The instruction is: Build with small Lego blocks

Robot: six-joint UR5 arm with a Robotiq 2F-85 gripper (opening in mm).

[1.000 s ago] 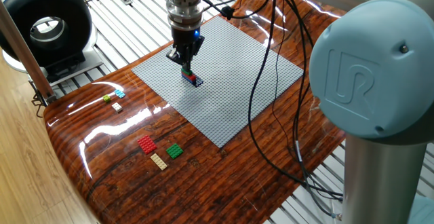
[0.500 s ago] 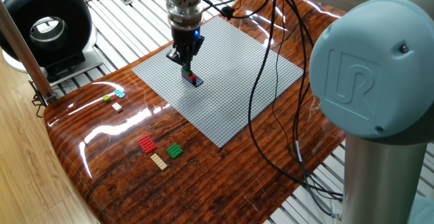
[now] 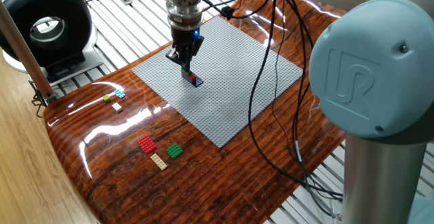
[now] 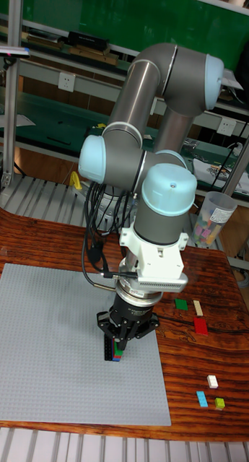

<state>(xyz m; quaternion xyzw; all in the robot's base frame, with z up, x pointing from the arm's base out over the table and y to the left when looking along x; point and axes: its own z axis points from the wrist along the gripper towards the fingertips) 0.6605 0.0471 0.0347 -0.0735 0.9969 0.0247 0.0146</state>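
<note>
My gripper [image 3: 186, 64] [image 4: 117, 345] points straight down over the left half of the grey baseplate [image 3: 237, 81] [image 4: 52, 346]. Its fingers stand close together on a green brick at the top of a small stack [image 3: 193, 79] [image 4: 118, 355] of red and dark blue bricks on the plate. Loose small Lego blocks lie on the wood: red [image 3: 146, 144] [image 4: 201, 325], tan [image 3: 159, 161] [image 4: 198, 308], green [image 3: 175, 151] [image 4: 182, 304], yellow-green [image 3: 107, 98] [image 4: 220, 403], light blue [image 3: 120, 93] [image 4: 201, 398] and white [image 3: 117, 106] [image 4: 212, 381].
Black cables [image 3: 261, 81] hang from the arm across the baseplate's right side. A black ring-shaped device [image 3: 44, 24] stands at the back left. A clear cup [image 4: 209, 219] with coloured bricks sits beyond the table. The arm's large blue-capped joint fills the right.
</note>
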